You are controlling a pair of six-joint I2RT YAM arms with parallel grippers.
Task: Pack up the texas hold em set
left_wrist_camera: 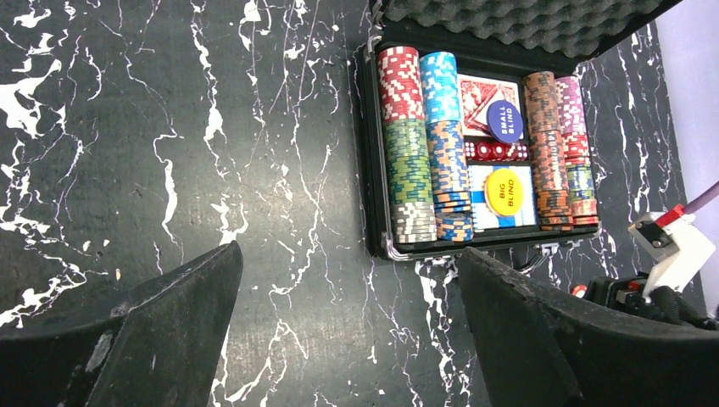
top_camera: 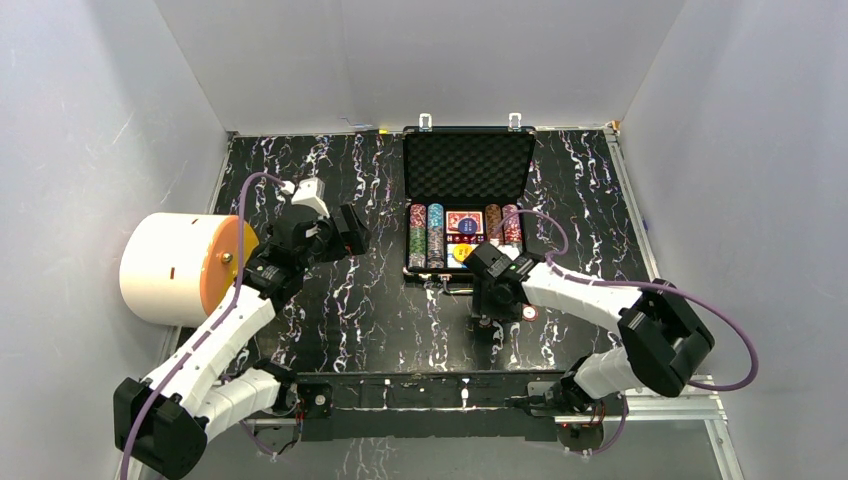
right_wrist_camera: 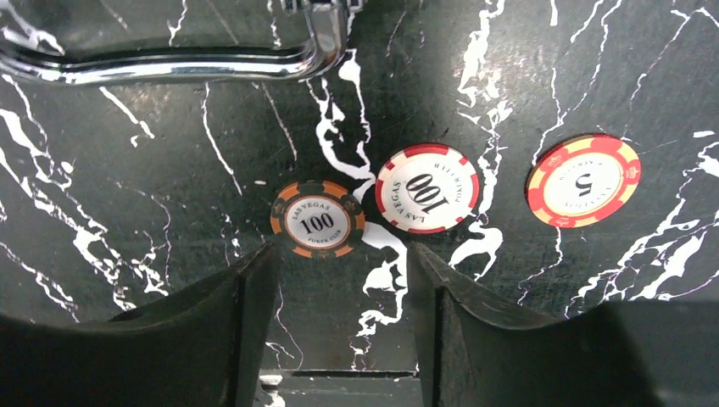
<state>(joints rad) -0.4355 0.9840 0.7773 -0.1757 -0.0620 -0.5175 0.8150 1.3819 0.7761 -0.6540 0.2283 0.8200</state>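
I'm looking down on a black table (top_camera: 330, 320) veined with white, boxed in by plain white walls (top_camera: 400, 60) on three sides. A drum (top_camera: 170, 268) lies at the left edge, orange face inward. The case (top_camera: 467, 165) sits at the back centre, foam-lined lid up, with chips (left_wrist_camera: 407, 144) racked in columns either side of the cards (left_wrist_camera: 485, 89), buttons (left_wrist_camera: 503, 120) and dice (left_wrist_camera: 496, 151). Three more lie loose on the bare marble just in front of its chrome handle (right_wrist_camera: 169, 64) — an orange 100 (right_wrist_camera: 318, 219), a red-white 100 (right_wrist_camera: 427, 188) just beside it, and a red-yellow 5 (right_wrist_camera: 582, 180) further off. My right gripper (right_wrist_camera: 341, 254) hangs over them, fingers apart and holding nothing, the orange 100 just ahead of the gap. My left gripper (left_wrist_camera: 348, 256) is spread wide over bare table — also holding nothing.
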